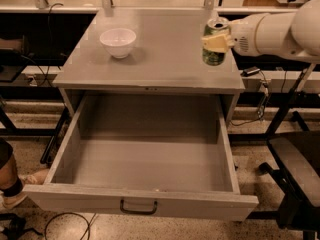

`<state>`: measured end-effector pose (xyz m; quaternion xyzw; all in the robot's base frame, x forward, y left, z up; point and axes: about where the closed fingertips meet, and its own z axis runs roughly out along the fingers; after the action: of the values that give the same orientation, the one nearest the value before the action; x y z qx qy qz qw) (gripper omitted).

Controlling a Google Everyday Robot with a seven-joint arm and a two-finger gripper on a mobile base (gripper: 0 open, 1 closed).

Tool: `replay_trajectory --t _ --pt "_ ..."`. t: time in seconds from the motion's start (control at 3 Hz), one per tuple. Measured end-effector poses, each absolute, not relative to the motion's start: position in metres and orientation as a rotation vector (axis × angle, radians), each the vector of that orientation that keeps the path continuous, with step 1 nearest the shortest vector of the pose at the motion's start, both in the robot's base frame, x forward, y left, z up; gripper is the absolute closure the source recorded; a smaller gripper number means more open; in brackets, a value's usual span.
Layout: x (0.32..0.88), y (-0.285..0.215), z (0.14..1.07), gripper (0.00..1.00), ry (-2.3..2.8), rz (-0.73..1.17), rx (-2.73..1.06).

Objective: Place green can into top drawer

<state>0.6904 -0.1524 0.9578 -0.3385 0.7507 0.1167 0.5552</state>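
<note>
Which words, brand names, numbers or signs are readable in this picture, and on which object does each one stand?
No text can be read anywhere.
green can, gripped by the pincer at the right side of the cabinet top: label print too blurred to read.
white bowl: no marking visible.
top drawer, open: no marking visible.

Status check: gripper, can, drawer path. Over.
Gripper shut on green can, right side of cabinet top. Top drawer open below. White bowl at left, out of the way.
</note>
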Motion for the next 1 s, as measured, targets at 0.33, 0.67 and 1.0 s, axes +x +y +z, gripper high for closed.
replay_trajectory --t 0.33,0.67,1.0 --pt "0.691 -0.151 0.958 1.00 1.773 0.278 -0.801" --pt "0.664 -0.144 0.948 1.00 1.804 0.301 -0.930" --pt "0.612 -0.126 0.934 1.00 1.827 0.379 -1.116"
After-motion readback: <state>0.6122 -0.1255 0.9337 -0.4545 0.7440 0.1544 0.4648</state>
